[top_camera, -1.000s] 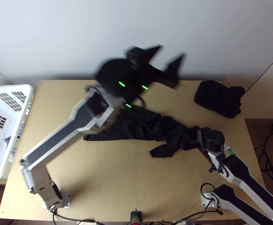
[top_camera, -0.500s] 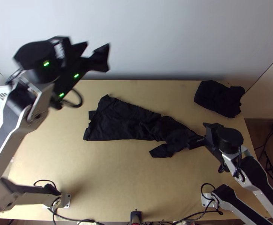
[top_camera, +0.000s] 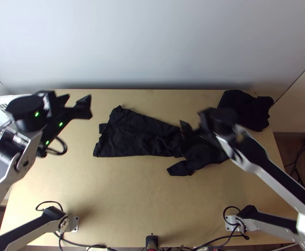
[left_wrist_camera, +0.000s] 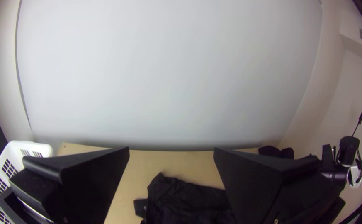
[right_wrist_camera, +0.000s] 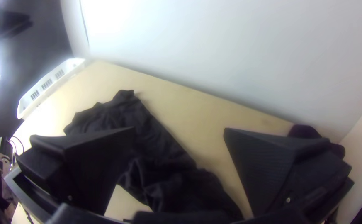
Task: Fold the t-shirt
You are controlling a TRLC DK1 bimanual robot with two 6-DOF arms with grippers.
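T-shirt (top_camera: 127, 136) lies rumpled across the middle of the table (top_camera: 123, 196) in the top view, the right gripper (top_camera: 190, 117) over its right part and the left gripper (top_camera: 79, 97) well apart from its left end. In the left wrist view, the fingers are wide open with nothing gripped between them. In the right wrist view, the fingers also stand wide open, gripping nothing, though whether they touch the T-shirt I cannot tell.

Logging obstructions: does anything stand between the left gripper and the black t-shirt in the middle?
Nothing visible stands between the left gripper and the t-shirt. The other black cloth lies off near the table's far right corner.
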